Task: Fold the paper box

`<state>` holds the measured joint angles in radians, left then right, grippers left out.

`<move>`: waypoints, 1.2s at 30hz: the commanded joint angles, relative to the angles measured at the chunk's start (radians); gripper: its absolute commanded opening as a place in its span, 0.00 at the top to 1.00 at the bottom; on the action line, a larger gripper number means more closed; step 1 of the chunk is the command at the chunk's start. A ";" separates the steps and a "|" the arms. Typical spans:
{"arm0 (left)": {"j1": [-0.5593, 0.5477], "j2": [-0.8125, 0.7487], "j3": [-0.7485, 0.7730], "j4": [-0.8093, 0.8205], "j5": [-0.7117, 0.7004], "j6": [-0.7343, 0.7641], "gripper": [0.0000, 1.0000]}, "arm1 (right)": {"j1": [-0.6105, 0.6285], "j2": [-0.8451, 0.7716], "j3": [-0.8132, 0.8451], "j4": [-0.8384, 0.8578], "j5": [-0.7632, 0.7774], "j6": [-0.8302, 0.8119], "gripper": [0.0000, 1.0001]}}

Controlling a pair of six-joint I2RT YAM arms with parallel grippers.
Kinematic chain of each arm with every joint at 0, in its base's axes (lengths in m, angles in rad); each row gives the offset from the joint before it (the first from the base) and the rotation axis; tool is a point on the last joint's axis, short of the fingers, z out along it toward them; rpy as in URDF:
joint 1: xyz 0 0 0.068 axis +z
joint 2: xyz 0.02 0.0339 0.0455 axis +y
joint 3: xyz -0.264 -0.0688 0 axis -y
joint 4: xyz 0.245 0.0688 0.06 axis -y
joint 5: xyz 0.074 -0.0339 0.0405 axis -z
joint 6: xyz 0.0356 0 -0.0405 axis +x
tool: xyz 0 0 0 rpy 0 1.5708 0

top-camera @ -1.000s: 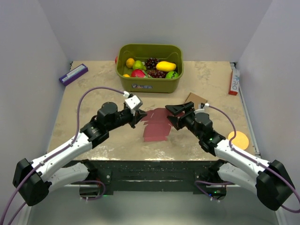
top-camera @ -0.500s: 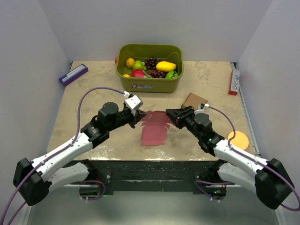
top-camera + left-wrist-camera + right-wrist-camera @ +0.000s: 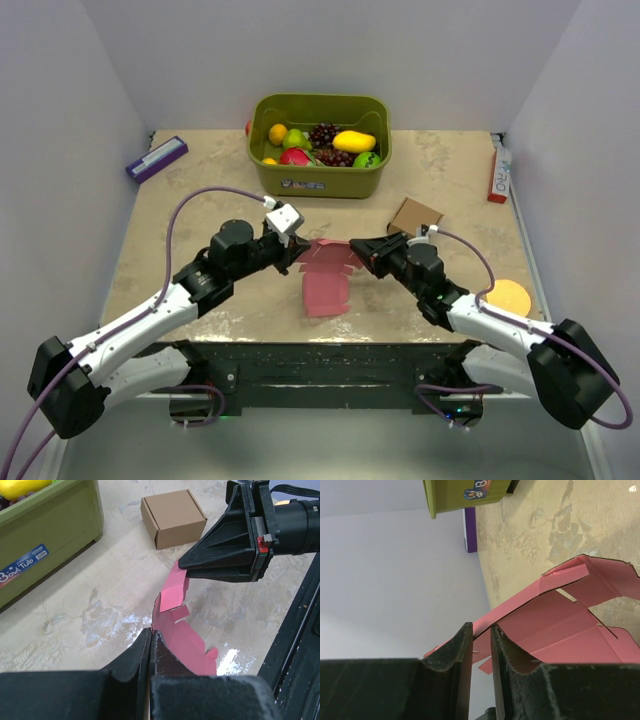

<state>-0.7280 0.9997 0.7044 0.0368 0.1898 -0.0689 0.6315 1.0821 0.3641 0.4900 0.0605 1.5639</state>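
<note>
- The paper box [image 3: 325, 282], a flat pink-red cutout of thin card with flaps, is at the middle of the beige marbled bench [image 3: 200, 200], between the two arms.
- Its near part hangs above the bench. Its far part is lifted off the surface and bends up between the two hands.
- The left hand [image 3: 299, 252] is closed on the left edge of the paper box. In the left wrist view, its black fingers [image 3: 132, 657] come together with the card pinched between them.
- The right hand [image 3: 362, 246] grips the raised right edge. In the right wrist view, the card passes through the narrow gap between its fingers [image 3: 457, 647].
- The two hands face each other across the card, near but not touching.
- In the left wrist view, small flaps stick out along the bent strip of card between the two hands.
- A small closed brown cardboard box [image 3: 415, 214] sits on the bench just behind the right hand, apart from the paper box.
- An olive-green plastic tub [image 3: 320, 182] stands at the far middle of the bench and holds toy fruit, among them a yellow mango and dark grapes.
- A purple rectangular box [image 3: 157, 158] lies at the far left corner.
- A red and white carton [image 3: 499, 175] lies along the right edge.
- A flat orange disc [image 3: 511, 298] lies beside the right arm.
</note>
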 commanded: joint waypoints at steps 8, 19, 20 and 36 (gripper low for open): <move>-0.002 0.007 -0.010 0.127 0.066 -0.043 1.00 | 0.027 0.105 -0.030 0.113 0.012 0.021 0.78; -0.004 0.010 0.020 0.048 -0.067 0.024 1.00 | 0.037 -0.094 0.028 -0.166 0.076 -0.093 0.38; -0.004 0.013 0.021 0.046 -0.067 0.024 1.00 | 0.045 -0.109 0.039 -0.188 0.081 -0.103 0.35; -0.051 0.039 0.037 0.015 -0.141 0.054 1.00 | 0.243 -0.025 0.228 -0.266 0.183 -0.163 0.20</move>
<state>-0.7624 1.0451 0.6968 0.0311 0.0879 -0.0471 0.8593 1.0370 0.5488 0.2245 0.1757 1.4189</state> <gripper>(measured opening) 0.018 0.791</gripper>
